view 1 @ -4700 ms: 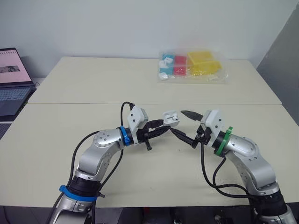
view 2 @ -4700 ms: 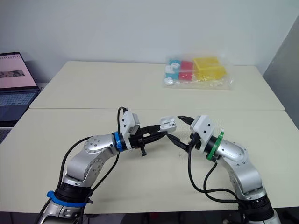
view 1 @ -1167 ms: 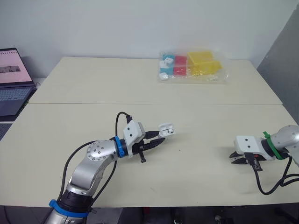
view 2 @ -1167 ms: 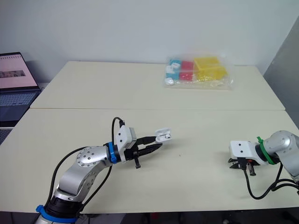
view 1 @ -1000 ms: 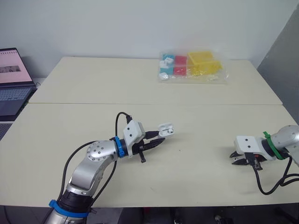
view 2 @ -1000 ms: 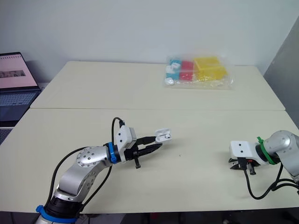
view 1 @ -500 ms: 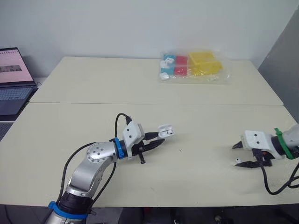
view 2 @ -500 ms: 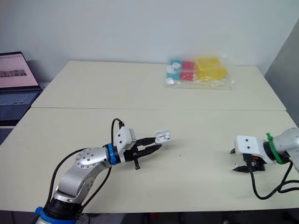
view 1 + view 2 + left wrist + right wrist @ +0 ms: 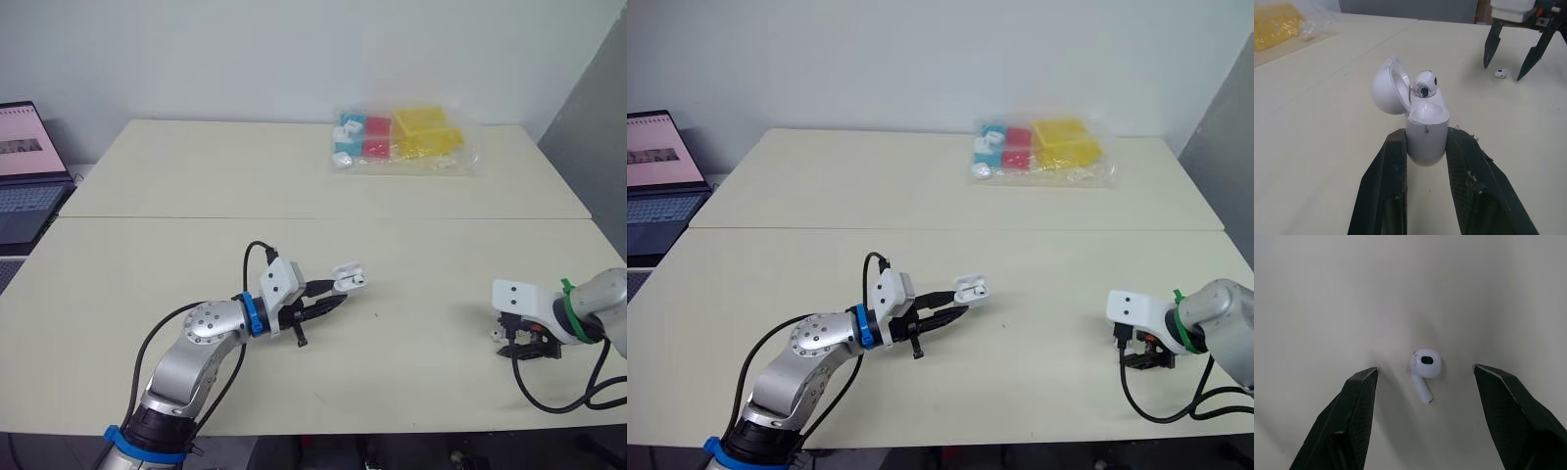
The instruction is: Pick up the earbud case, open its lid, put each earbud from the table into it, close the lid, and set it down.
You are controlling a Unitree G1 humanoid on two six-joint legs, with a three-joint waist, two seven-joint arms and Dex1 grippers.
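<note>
Worktop [image 9: 176, 176]: two cream tabletops pushed together, with a seam running across between them.
Left gripper [image 9: 340, 292]: over the middle of the near tabletop, raised off the surface, black fingers clamped on the base of the earbud case.
Earbud case [image 9: 349, 275]: small and white, lid tipped open, held clear of the worktop.
Right gripper [image 9: 527, 345]: low over the near right part of the worktop, pointing down, well apart from the case.
Bag [image 9: 404, 140]: clear plastic, on the far tabletop right of centre, holding blue, red and yellow boxes.
Laptop [image 9: 24, 171]: open, beyond the worktop's left edge, screen lit.
</note>
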